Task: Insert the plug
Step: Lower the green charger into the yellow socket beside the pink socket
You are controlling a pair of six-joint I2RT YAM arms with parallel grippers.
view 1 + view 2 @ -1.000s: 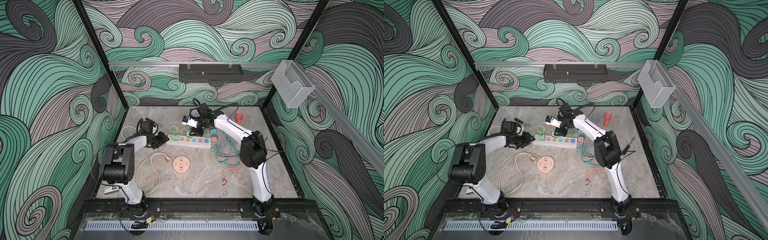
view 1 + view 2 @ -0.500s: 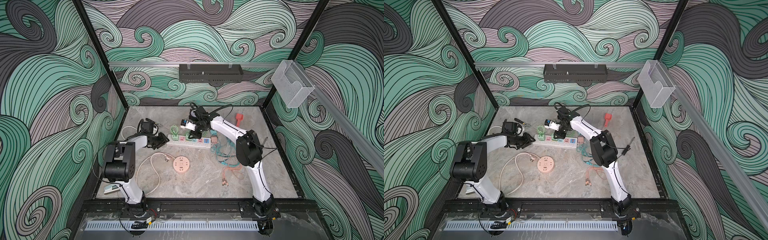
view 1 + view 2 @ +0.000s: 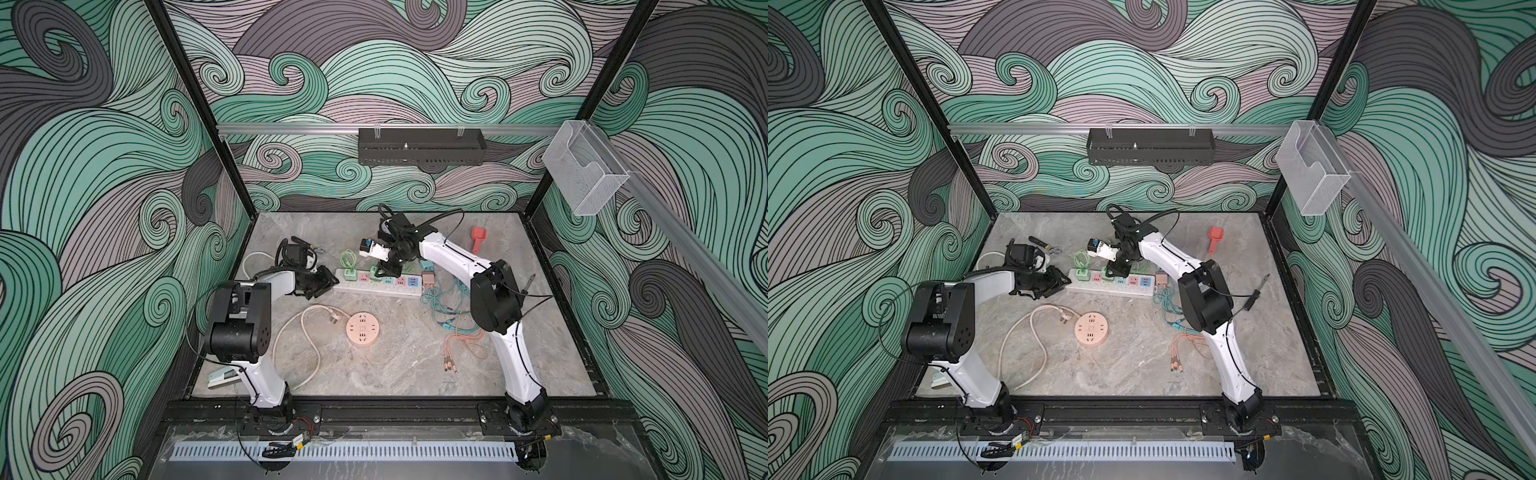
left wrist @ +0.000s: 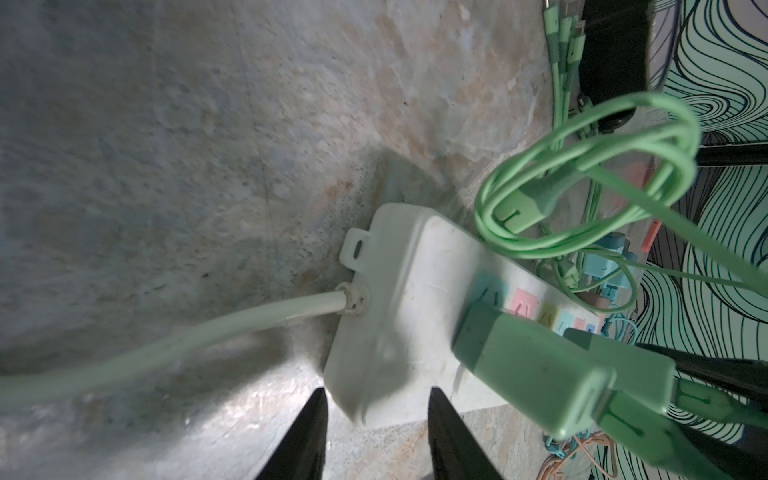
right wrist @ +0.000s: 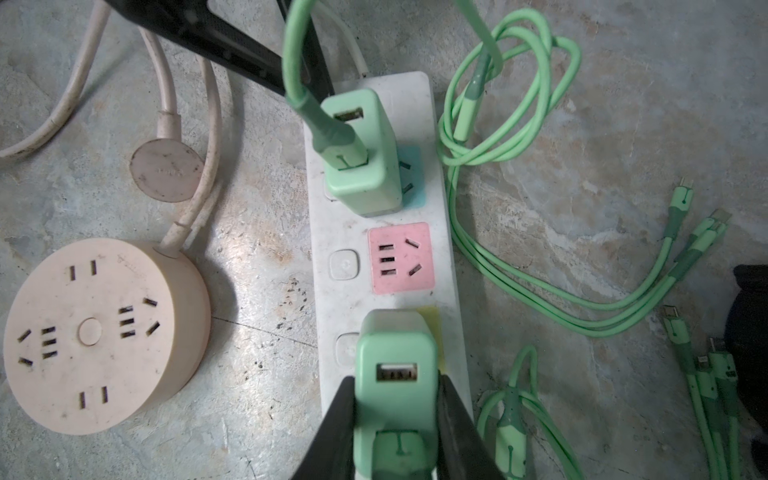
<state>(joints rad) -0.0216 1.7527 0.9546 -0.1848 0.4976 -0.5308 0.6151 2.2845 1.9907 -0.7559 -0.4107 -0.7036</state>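
Two boxy green plugs (image 5: 395, 374), scuffed oblong strip (image 5: 326, 232)

I see a robot lab cell, my left arm (image 3: 266, 378) and right arm (image 3: 515, 361) bolted on a black rail (image 3: 395, 411), wave-printed walls (image 3: 83, 187), stone-look tabletop (image 3: 395, 365)

White arms (image 3: 453, 259), black joints (image 3: 494, 301), black tools (image 4: 376, 392).

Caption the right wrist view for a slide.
Right pincer clamps a mint-green charger plug at the yellow socket of a white plastic power strip.
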